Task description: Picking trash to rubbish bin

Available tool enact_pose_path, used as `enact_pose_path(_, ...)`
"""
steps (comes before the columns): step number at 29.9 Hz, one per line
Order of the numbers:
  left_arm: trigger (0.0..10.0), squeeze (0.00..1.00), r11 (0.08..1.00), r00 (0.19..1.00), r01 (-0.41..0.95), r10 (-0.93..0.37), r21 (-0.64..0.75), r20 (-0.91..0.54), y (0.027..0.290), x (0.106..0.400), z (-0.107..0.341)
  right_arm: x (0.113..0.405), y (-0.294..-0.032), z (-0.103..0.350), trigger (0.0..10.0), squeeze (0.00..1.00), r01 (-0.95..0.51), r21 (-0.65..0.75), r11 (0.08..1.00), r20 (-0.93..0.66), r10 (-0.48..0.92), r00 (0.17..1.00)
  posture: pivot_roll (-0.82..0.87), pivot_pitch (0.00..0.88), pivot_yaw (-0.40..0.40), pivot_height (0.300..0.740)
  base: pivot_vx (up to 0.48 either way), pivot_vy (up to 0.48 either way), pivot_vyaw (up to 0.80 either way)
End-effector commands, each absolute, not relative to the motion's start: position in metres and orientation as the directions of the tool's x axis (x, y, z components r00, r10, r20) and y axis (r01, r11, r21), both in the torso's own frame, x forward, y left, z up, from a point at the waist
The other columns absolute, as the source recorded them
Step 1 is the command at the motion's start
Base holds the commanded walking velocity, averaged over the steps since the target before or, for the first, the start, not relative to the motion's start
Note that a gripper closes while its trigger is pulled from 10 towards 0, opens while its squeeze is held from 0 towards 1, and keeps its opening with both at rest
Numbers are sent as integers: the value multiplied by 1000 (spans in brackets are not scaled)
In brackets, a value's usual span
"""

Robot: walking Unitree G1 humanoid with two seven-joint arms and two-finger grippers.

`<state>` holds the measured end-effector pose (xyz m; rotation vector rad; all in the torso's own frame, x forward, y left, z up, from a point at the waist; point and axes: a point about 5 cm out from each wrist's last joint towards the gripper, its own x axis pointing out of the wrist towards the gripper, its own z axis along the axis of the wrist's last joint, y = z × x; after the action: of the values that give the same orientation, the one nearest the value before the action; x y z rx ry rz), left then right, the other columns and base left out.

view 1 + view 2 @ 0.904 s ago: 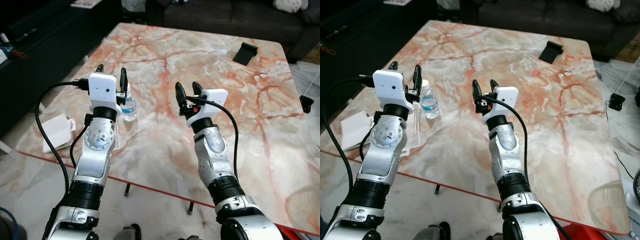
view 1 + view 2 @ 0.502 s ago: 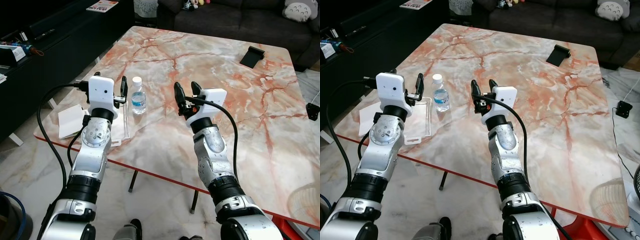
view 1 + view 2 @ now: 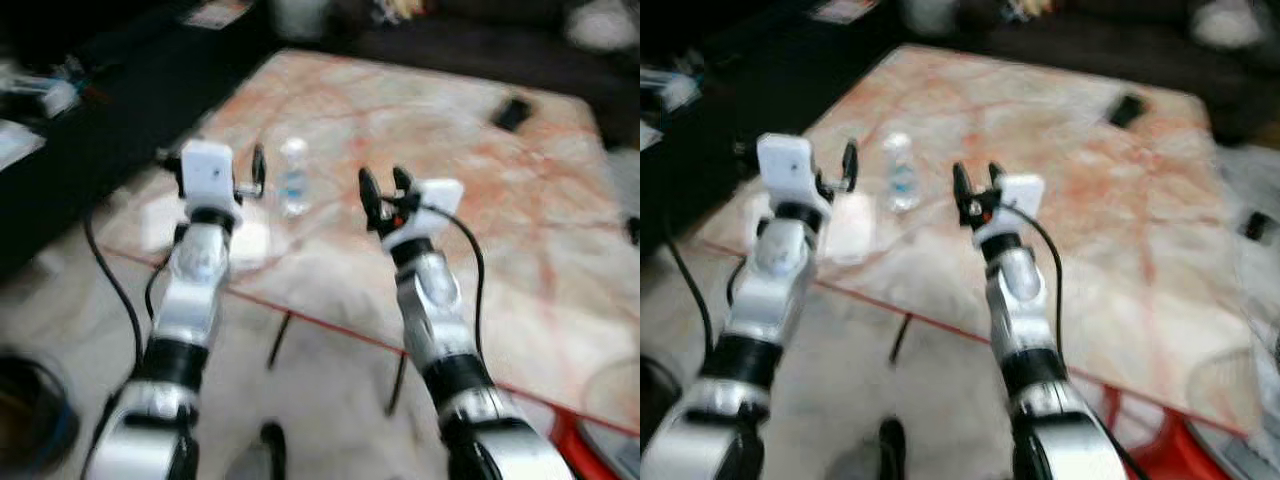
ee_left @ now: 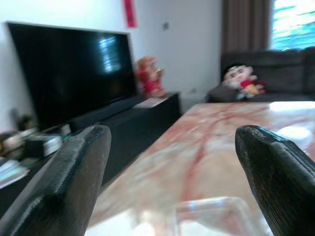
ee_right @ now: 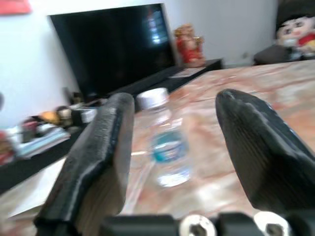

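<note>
Head views blurred. Water bottle (image 3: 293, 178) stands upright near the bench (image 3: 520, 250) left edge, between raised hands. Left hand (image 3: 232, 170) and right hand (image 3: 383, 190) spread, empty, likely pre-grasp.

Place: a home living room
Screen: large black flat television (image 4: 69, 69) on a low black cabinet (image 4: 133, 118)
Seating: dark grey sofa (image 4: 256, 73); colourful plush doll (image 4: 241, 78) on it
Table: orange-veined marble table (image 3: 420, 140)
</note>
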<state>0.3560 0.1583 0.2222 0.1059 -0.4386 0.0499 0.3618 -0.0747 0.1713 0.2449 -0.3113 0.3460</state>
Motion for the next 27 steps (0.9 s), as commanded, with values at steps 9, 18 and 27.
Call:
enact_pose_path(9, 10000, 0, 992, 875, -48, -14, 116, 483, 149, 355, 240, 364, -81, 175, 10000, 0, -352, 177, 919, 343, 277, 897, 138, 176, -14, 740, 379, 0, 0)
enact_pose_path(18, 10000, 0, 990, 870, -61, -10, 128, 493, 150, 353, 242, 363, -79, 177, 10000, 0, -359, 156, 920, 352, 288, 890, 139, 180, -18, 740, 480, 0, 0)
enact_pose_path(27, 10000, 0, 989, 867, -57, -19, 138, 498, 149, 351, 243, 363, -78, 177, 10000, 0, -366, 174, 914, 351, 290, 890, 140, 180, -21, 740, 480, 0, 0)
